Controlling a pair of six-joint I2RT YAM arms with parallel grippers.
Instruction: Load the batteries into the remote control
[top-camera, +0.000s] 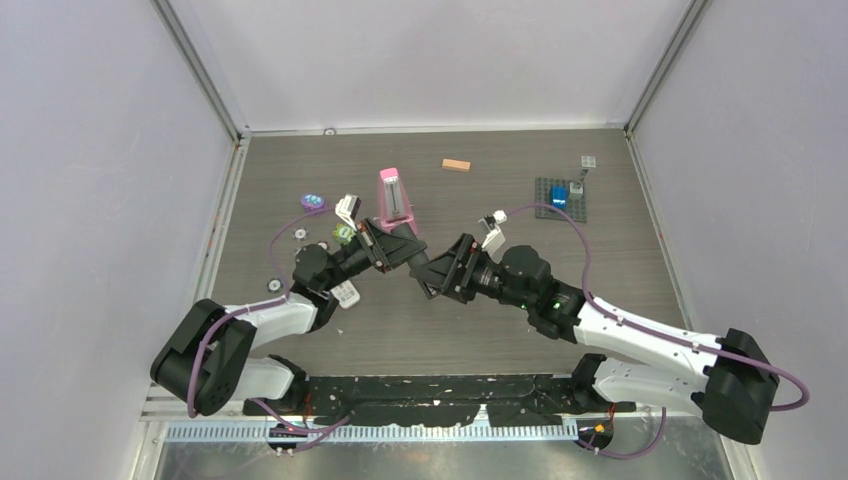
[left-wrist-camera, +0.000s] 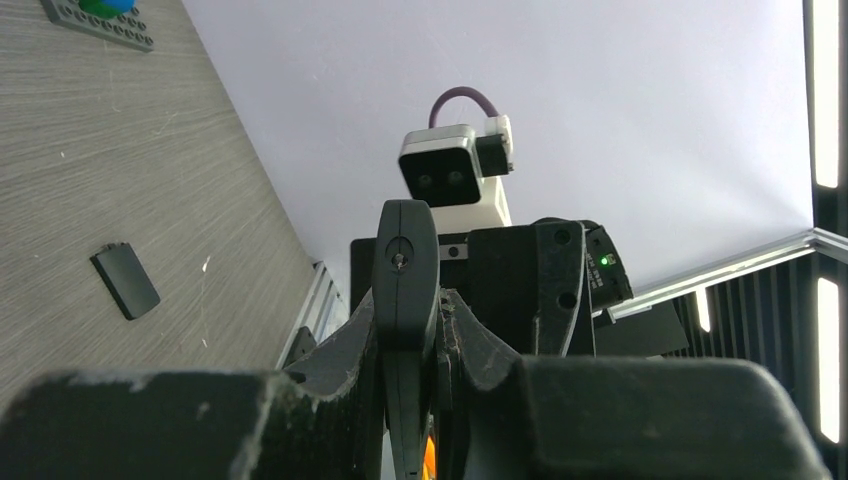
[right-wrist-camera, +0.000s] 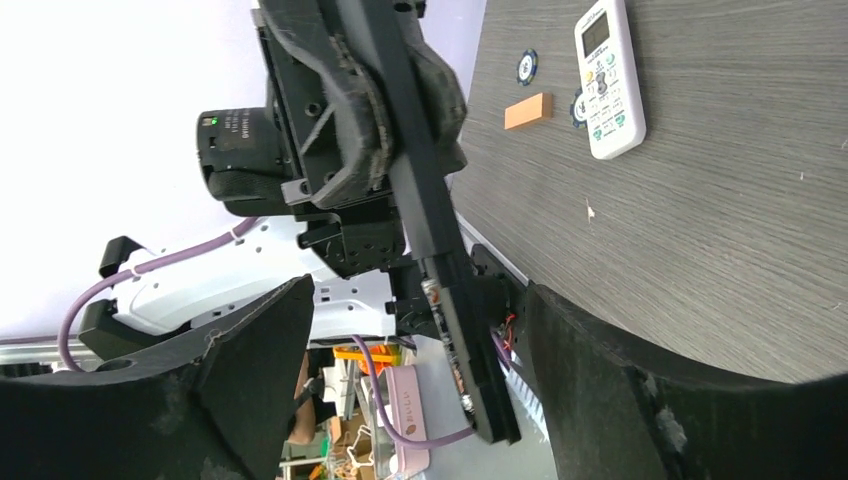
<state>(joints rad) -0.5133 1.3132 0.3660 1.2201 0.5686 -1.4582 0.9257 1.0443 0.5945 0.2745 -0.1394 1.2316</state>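
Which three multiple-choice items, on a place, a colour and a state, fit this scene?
1. Where is the white remote? A on a shelf; B on the table; C on the floor.
2. What colour is the held remote? A black; B white; C red.
3. How is the right tool? A shut on a battery; B shut on the held remote; C open.
Key: B, it lies flat on the table; A, its body is dark throughout; C, its jaws stand wide apart.

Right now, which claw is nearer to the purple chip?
Left. The left claw is right of and below the chip in the top view; the right claw is farther right.
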